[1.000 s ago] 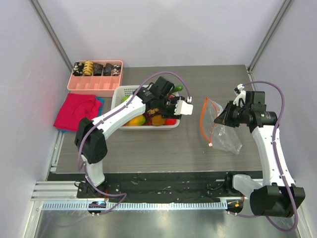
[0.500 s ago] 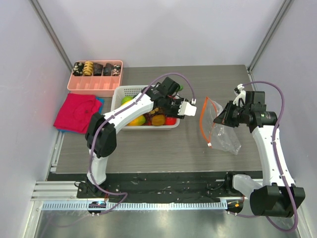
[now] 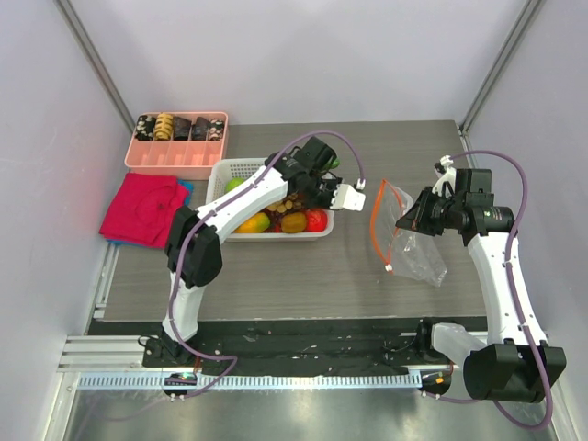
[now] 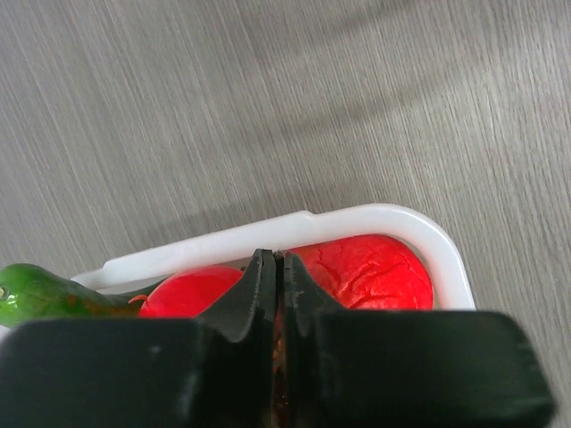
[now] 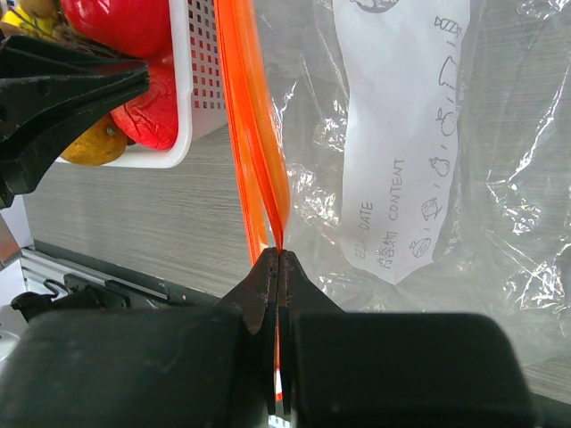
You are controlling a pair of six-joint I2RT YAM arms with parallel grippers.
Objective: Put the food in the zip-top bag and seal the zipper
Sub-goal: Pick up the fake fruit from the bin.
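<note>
The glossy toy fruit lies in the white lattice plastic basket (image 3: 276,235) at the middle of the grey wood-grain bench (image 3: 303,271). A red round fruit (image 3: 316,219) sits in the near right corner, with an orange-brown piece (image 3: 292,222) and a yellow-orange piece (image 3: 259,223) beside it along the near wall. The left hand (image 3: 342,199) hovers over that right end of the basket. Its wrist view shows its black fingers (image 4: 257,287) clenched tip to tip just above the basket's rim, with red fruit below them. Whether anything is pinched in the thin gap cannot be told. To the right, near the basket but apart from it, the right hand (image 3: 401,221) grasps the clear floppy plastic zip-top bag (image 3: 421,259) by its orange-red zipper strip (image 3: 374,228). In the right wrist view that hand's fingers are pressed together on the strip. The strip's two halves part beyond the grip, so the mouth gapes toward the basket. The pouch sags from the hand toward the bench, and a white printed label (image 5: 393,160) shows on its wall. Whether its bottom touches the bench cannot be told. At the far left stands a pink divided plastic tray (image 3: 175,166) of small dark and tan rolls. A red folded cloth (image 3: 138,207) lies just in front of it.
</note>
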